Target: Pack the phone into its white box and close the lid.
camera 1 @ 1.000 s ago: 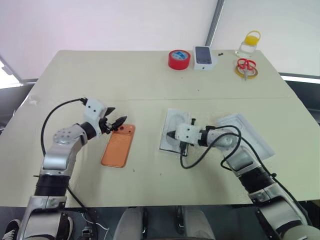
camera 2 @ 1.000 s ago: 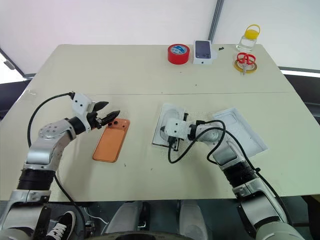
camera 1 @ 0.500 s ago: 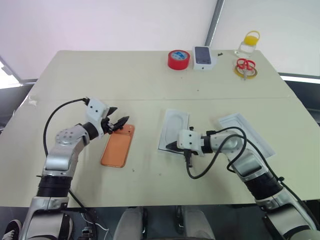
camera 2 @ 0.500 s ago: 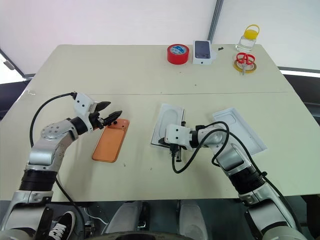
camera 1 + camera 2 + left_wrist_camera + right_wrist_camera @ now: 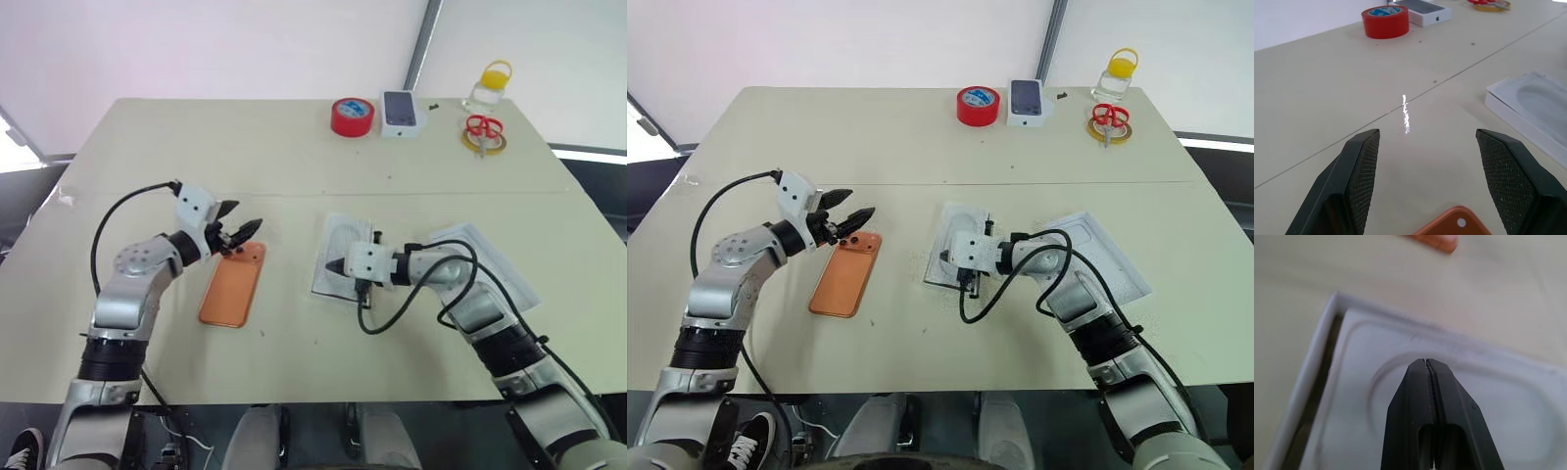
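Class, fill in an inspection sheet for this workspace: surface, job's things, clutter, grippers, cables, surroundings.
Surface: beige table, seam across its middle.
Job's things: orange phone lying flat, back up; white box with a thin white sheet in it; lid beside it, inside up.
Clutter: red tape roll, small phone-printed box, jar with yellow lid, red scissors on a yellow ring.
Grippers: left gripper open above the phone's top end; right gripper shut over the sheet.
Cables: black ones looping off both wrists.
Surroundings: white wall, grey pole.
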